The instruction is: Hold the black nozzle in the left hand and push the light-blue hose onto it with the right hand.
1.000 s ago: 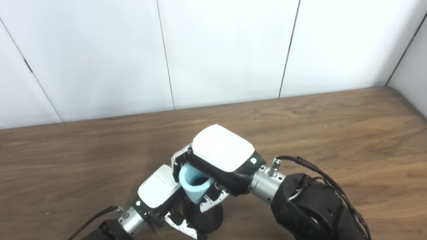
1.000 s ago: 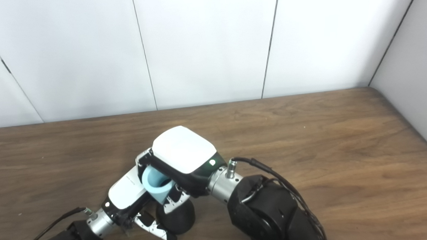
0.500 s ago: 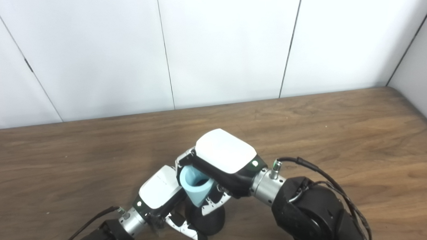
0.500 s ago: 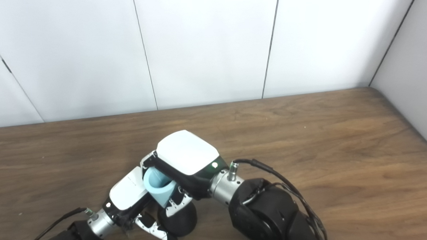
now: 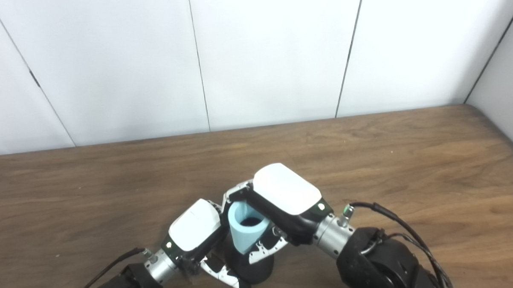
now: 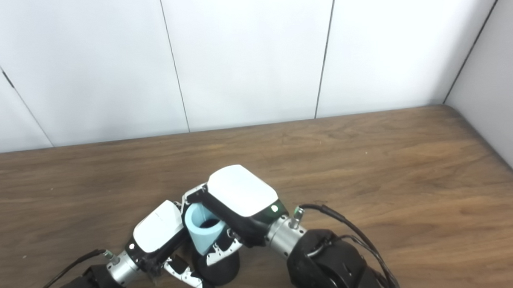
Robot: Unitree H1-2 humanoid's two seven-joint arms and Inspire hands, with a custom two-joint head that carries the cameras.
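Observation:
A short light-blue hose (image 5: pixel 247 227) stands nearly upright, its open end facing up at me. My right hand (image 5: pixel 279 198) is shut on it from the right and above. Directly beneath the hose sits the black nozzle (image 5: pixel 257 268), a dark rounded body resting on the wooden table (image 5: pixel 368 157). My left hand (image 5: pixel 197 231) is wrapped around the nozzle from the left, its fingers (image 5: pixel 225 279) curling under the front. The hose's lower end meets the nozzle's top; the joint itself is hidden by fingers. Both hands almost touch each other near the table's front edge.
White wall panels (image 5: pixel 270 54) rise behind the table, and a side wall (image 5: pixel 506 97) closes in at the right. A cable (image 5: pixel 391 216) loops off my right wrist. Bare wood stretches to the left, right and back of the hands.
My right hand has moved right and down with the hose, which now stands more upright over the nozzle. The left hand has barely shifted.

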